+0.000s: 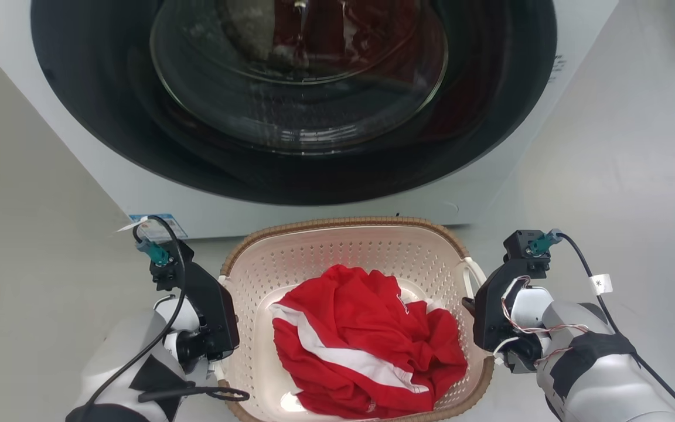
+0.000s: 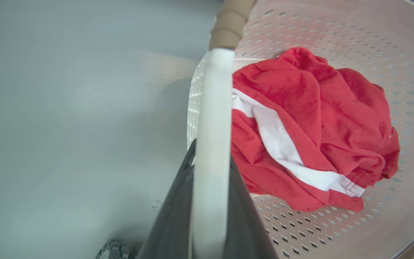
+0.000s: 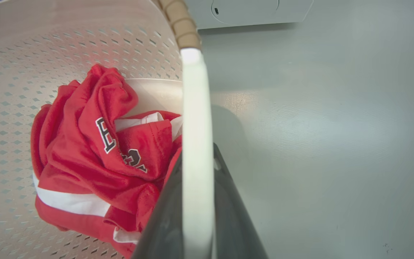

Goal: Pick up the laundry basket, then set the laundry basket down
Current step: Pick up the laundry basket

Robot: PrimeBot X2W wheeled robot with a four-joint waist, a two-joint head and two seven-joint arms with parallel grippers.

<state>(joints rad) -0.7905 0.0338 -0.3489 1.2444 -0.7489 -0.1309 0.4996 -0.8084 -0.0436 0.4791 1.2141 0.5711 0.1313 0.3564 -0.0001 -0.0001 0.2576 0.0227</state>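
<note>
- Fingers (image 2: pixel 171 223) of left gripper (image 2: pixel 211 154) closed tight on white left handle (image 2: pixel 212 108) of laundry basket (image 1: pixel 314 258); the handle strip is pinched between them with no gap visible.
- Right gripper (image 3: pixel 198 154) same: dark fingers (image 3: pixel 232 223) clamped either side of white right handle (image 3: pixel 195 108).
- Basket is straight ahead of the robot, between the two grippers, just in front of white washing machine (image 1: pixel 138 193), over grey floor (image 1: pixel 21 264). Can't tell if its base touches the floor.
- Orientation: upright, open top up, looks level. Handle-to-handle axis runs left-right across the robot, and the far side faces the washer front.
- Long axis: can't tell; the head view cuts off the near edge at the bottom.
- Brown woven-look rim (image 1: pixel 343 223) runs round the top, and the cream walls are perforated.
- Red jersey (image 1: pixel 367 334) with white stripe lies crumpled on the basket bottom, nearer the right handle side. Black-and-white lettering shows on it in the right wrist view.
- Washer's round dark door (image 1: pixel 296 99) is above the basket in the head view, with red showing in its glass.
</note>
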